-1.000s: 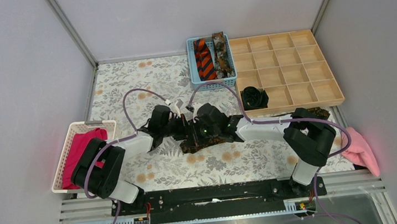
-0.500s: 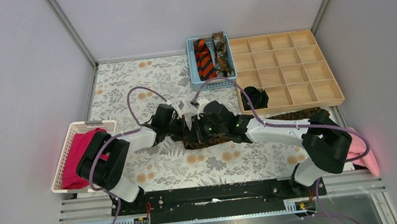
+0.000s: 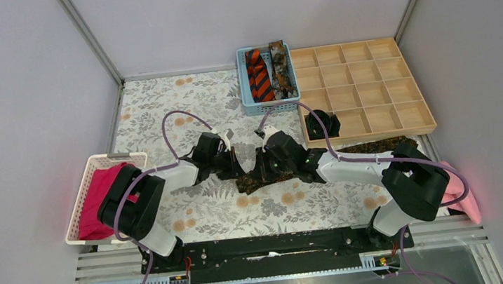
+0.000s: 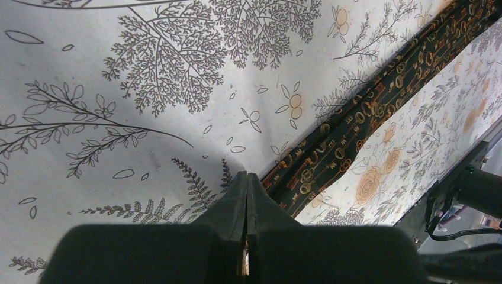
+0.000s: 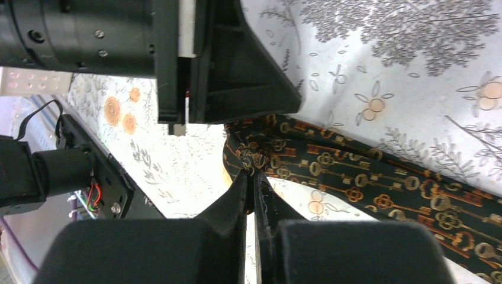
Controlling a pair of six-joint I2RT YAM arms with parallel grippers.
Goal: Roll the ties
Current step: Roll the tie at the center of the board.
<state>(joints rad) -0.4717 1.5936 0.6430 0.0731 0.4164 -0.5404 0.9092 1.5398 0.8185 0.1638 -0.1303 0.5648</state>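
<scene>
A dark tie printed with orange keys (image 3: 384,145) lies as a long strip across the floral mat, and also shows as tie fabric (image 4: 355,118) in the left wrist view. My right gripper (image 5: 253,173) is shut on the bunched near end of the tie (image 5: 355,177); from above the right gripper (image 3: 263,163) sits at the strip's left end. My left gripper (image 4: 247,175) is shut with nothing in it, its tips on the mat just beside the tie's edge. From above the left gripper (image 3: 235,163) stands a little left of the right one. An orange-and-black striped tie (image 3: 258,74) and a brown mottled tie (image 3: 280,68) lie in the blue basket (image 3: 242,79). A black coiled tie (image 3: 322,123) sits in the wooden tray (image 3: 369,84).
A white basket (image 3: 84,188) holding a magenta cloth (image 3: 102,193) stands at the left edge of the mat. A pink cloth (image 3: 458,191) lies at the right edge. The wooden tray has several compartments along the back right.
The two grippers, close together over a bunched end of the tie, have drawn apart. The left one now sits off the fabric, and the tie end is still bunched.
</scene>
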